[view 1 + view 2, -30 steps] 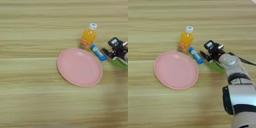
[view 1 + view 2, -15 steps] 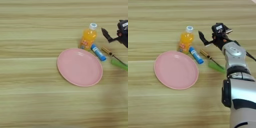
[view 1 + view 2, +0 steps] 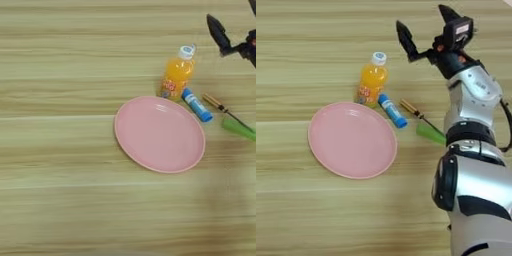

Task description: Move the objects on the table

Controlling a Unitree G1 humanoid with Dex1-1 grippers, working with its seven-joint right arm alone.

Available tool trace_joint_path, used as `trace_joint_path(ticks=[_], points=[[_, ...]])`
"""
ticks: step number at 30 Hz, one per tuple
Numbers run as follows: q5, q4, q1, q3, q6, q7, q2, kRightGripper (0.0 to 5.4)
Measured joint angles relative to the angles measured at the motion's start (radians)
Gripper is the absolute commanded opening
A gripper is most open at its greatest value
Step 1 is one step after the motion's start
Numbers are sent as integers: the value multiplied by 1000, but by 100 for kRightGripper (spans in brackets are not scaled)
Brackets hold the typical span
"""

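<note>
The pink plate lies flat near the middle of the desk, with the orange-drink bottle standing upright at its far right rim, just beside it. A small blue tube lies slanted to the right of the bottle's base, close to the plate's edge. Further right lies the screwdriver, amber handle toward the bottle, its tip meeting a green piece.

The right gripper hangs above the far side of the desk, beyond the screwdriver, its two black fingers spread wide and holding nothing. It is rising away from the screwdriver, with no object in hand. The next move would call for lowering over one item, likely the bottle or screwdriver, and lining the fingers across its narrow width without knocking its neighbours.
</note>
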Motion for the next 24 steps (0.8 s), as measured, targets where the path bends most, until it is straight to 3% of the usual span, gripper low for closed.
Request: trace_joint_path(ticks=[7,11,16,24], points=[[198,-239,67,-27,121,194,48,538],[263,-344,104,-30,208,236,51,538],[324,-484,148,-27,321,275,51,538],[348,-618,211,-17,423,306,52,538]])
